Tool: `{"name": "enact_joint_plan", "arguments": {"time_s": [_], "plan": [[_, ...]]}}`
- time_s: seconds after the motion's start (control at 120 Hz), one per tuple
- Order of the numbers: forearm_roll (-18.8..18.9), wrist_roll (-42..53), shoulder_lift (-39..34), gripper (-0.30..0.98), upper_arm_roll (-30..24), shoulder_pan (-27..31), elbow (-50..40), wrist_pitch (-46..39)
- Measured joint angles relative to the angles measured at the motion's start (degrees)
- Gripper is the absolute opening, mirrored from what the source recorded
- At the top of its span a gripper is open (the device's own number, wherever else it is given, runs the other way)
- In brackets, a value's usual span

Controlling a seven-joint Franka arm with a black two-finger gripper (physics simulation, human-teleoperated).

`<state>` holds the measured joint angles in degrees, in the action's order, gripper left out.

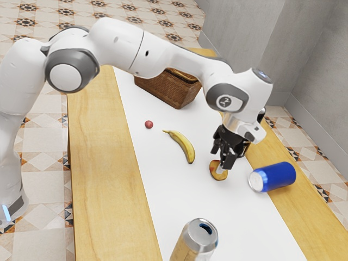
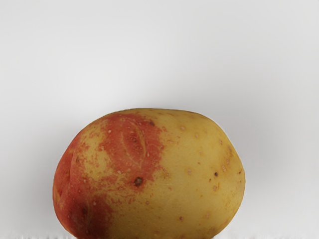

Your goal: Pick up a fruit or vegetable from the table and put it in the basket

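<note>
My gripper (image 1: 222, 163) points down at the potato (image 1: 218, 172) on the white runner, overlapping part of it in the exterior view. Close under my hand, the wrist view has the potato (image 2: 154, 174), red on one side and yellow on the other. Whether it is held cannot be made out. A yellow banana (image 1: 182, 145) and a small red round fruit (image 1: 149, 124) lie on the runner. The brown wicker basket (image 1: 167, 91) stands beyond them, partly behind my arm, with something yellow at its top.
A blue can (image 1: 273, 176) lies on its side close to the potato, toward the exterior view's right. Another can (image 1: 197, 240) stands upright at the near end. Something dark and gold is partly hidden behind the gripper. The wooden table (image 1: 103, 179) borders the runner.
</note>
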<state>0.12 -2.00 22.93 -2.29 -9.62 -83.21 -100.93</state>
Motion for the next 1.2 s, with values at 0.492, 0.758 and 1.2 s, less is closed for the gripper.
{"name": "enact_joint_plan", "arguments": {"time_s": [0.492,0.758,1.2], "plan": [[0.07,0.03,0.54,0.69,-0.12,0.07,-0.04,-0.96],[0.13,0.07,2.52,0.69,-0.08,0.13,1.18,-1.07],[0.12,0.00,5.48,0.61,-0.07,0.34,2.49,-1.17]]}}
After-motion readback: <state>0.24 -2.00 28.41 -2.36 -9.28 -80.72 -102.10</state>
